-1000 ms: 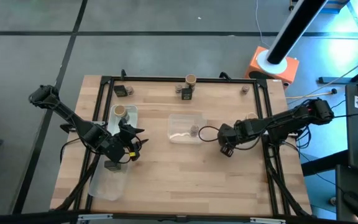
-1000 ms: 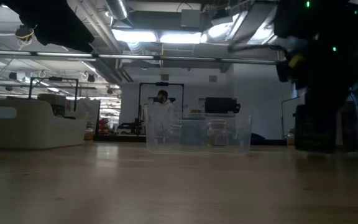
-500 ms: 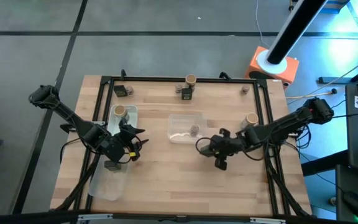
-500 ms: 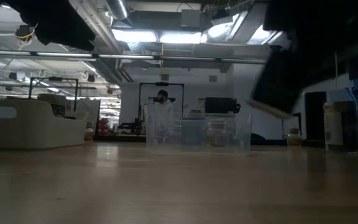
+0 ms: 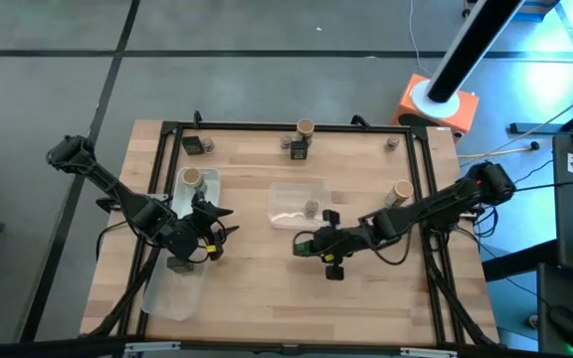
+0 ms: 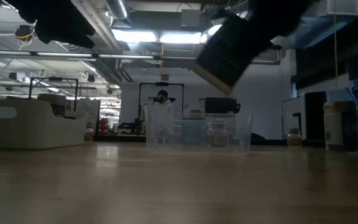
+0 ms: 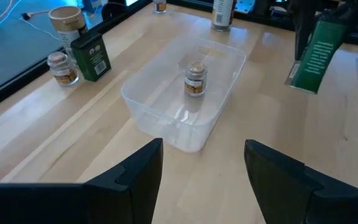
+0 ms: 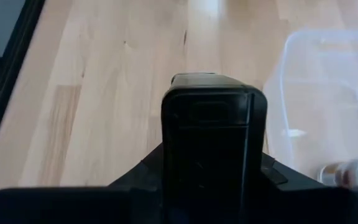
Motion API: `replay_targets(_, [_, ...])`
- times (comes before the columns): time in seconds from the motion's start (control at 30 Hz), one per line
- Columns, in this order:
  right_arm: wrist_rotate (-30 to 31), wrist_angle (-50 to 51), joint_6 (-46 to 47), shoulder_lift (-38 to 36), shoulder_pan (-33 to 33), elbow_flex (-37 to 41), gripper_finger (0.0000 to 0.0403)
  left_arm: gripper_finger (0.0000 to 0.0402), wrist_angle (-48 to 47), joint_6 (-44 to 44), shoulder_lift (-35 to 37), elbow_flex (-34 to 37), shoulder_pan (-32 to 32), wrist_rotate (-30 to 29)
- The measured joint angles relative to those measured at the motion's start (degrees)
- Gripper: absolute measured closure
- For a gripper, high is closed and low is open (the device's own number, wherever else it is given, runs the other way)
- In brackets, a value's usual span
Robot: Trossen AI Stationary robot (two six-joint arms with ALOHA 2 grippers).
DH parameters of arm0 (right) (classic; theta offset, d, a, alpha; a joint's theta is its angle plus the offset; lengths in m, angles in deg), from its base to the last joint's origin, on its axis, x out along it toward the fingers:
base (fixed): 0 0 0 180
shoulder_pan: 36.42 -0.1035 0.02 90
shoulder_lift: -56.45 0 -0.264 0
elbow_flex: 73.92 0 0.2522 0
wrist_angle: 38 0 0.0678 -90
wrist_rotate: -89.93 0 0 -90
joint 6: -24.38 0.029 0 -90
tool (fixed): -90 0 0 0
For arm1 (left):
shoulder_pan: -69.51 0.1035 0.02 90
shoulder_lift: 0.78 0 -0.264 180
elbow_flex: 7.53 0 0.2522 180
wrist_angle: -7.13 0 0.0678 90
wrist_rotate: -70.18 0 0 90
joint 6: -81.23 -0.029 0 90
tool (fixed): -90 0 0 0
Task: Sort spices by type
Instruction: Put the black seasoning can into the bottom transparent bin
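Observation:
My right gripper [image 5: 311, 244] is shut on a dark green rectangular packet [image 7: 316, 53], just on the near side of the middle clear tray [image 5: 279, 189]. That tray holds one small squat jar [image 7: 195, 79]. My left gripper [image 5: 217, 226] stands open and empty over the left clear tray [image 5: 162, 298]. That tray holds a tan-topped jar [image 5: 192, 179] and a dark packet [image 5: 179, 266]. More spices stand along the far edge: a packet [image 5: 195, 145], a tan-topped jar [image 5: 304, 127] with a packet [image 5: 297, 149] beside it, and a small jar [image 5: 393, 144]. Another tan-topped jar [image 5: 402, 191] stands at the right. My right gripper pinches the packet between its two fingers at the packet's upper end [image 7: 327, 22], slanting down from the table's right side. The rest of the packet sticks out past the fingers [image 8: 213, 124]. It hangs tilted and well clear of the table [image 6: 229, 50].
A black frame [image 5: 286, 126] runs around the table's edge. Bare wood lies between the two trays and along the near side. In the low view a person stands far off in the room behind the table.
My right gripper has carried the packet from beside the middle tray's right end toward the table's left edge, along the tray's near side. It has risen a little and rolled, so the packet now hangs tilted. The grip stays shut.

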Motion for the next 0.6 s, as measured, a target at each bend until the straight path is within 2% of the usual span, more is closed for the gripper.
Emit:
replay_targets(0.37, [-2.3,14.7,-6.1,12.8,4.0,-19.4,0.0279,0.0192,0.0,0.0,0.0,0.0,0.0,0.0])
replay_targets(0.6, [-7.6,19.4,-6.0,19.6,6.1,-24.4,0.0278,0.0192,-0.1,0.0,0.0,0.0,-1.1,0.0])
